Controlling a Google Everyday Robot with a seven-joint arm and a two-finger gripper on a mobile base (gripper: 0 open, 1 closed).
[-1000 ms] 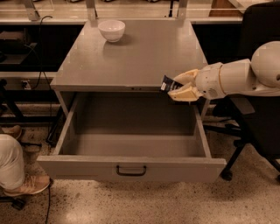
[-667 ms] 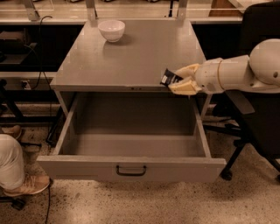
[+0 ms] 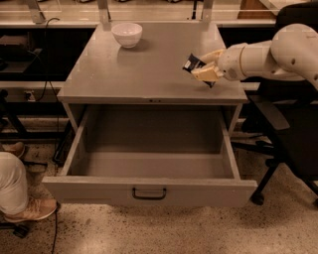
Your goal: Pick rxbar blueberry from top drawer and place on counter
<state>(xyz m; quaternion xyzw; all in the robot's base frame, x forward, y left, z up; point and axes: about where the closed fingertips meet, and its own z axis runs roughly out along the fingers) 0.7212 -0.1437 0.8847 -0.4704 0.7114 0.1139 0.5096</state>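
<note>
My gripper (image 3: 204, 69) reaches in from the right and is shut on the rxbar blueberry (image 3: 193, 64), a small dark blue wrapped bar with pale print. It holds the bar tilted just above the right part of the counter (image 3: 144, 64), the flat grey cabinet top. The top drawer (image 3: 149, 191) stands pulled fully open below, its inside bare, with a dark curved handle (image 3: 149, 193) at the middle of its front panel.
A white bowl (image 3: 127, 34) sits at the counter's back left. A pale bench with upright posts (image 3: 104, 10) runs behind. A black office chair (image 3: 288, 134) stands at the right. A person's leg and shoe (image 3: 20, 198) are at the lower left on the speckled floor.
My gripper has moved up and back with the bar, from beside the counter's front right edge to above the counter's right part.
</note>
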